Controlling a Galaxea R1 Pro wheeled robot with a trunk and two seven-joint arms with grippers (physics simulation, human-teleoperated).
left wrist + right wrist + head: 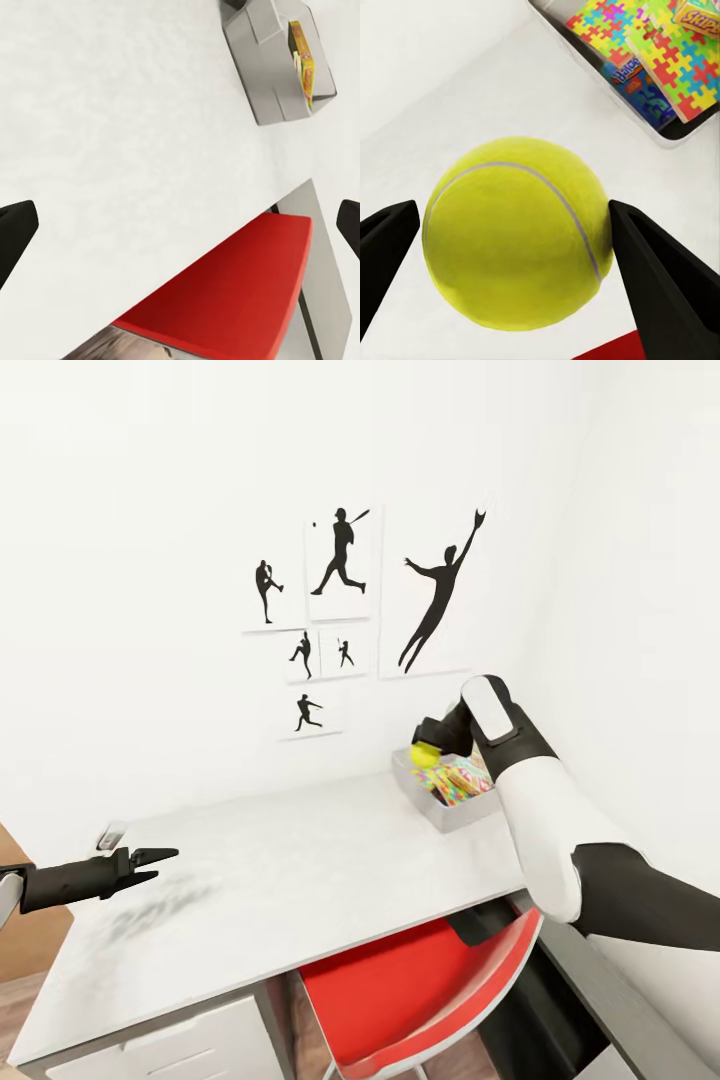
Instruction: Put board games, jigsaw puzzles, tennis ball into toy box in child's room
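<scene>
Currently: my right end effector grips tennis ball above toy box | left end effector open over desk.

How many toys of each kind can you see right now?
Round yellow-green tennis ball, held in the right pincer: 1
Square multicolour jigsaw puzzle boxes in the pale grey toy box: 2
Flat blue board game box: 1
Yellow "Skip-Bo" board game box: 1
Total: 5
</scene>
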